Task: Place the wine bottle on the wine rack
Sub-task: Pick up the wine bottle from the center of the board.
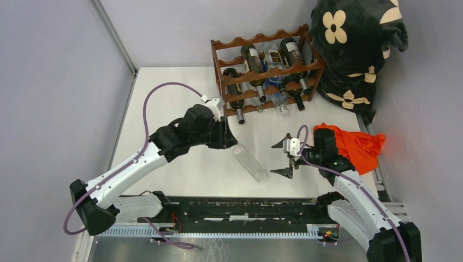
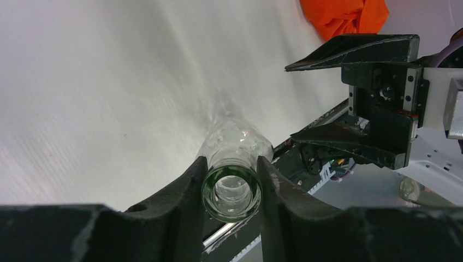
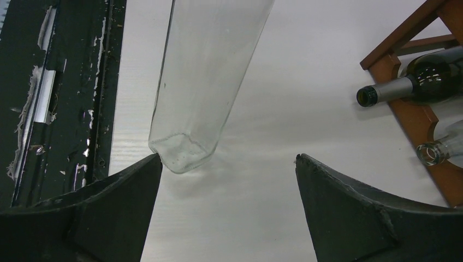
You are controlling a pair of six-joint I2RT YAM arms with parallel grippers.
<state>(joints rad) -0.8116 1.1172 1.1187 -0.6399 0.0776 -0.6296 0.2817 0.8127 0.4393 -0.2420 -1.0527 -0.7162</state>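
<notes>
1. From above, the wine bottle (image 1: 250, 162) is clear glass on a pale worktop (image 1: 180, 103). I make out its outline only faintly, and its neck is hidden inside the left claw (image 1: 229, 141).
2. In the right wrist view the frame's top edge cuts off the bottle's upper part, so only the body and base show. I cannot tell whether the base touches the worktop or hangs just above it.
3. The wine rack (image 1: 262, 70) stands at the far edge, its right end against a black flowered blanket (image 1: 355, 38). Dark bottles lie in it; the clear ones among them are hard to count.
4. Left claw: pinching the bottle's neck, one finger on either side just below the green-tinted mouth, as the left wrist view shows.
5. Right claw (image 1: 279, 158): spread wide and gripping nothing, with the bottle's base just beside one fingertip.
6. Bottle position: mid-worktop, between the two claws, well apart from the rack.
7. Long axis: diagonal, mouth toward the far left and base toward the near right. Neither end points at the rack.
8. An orange cloth (image 1: 357, 148) lies behind the right claw.
</notes>
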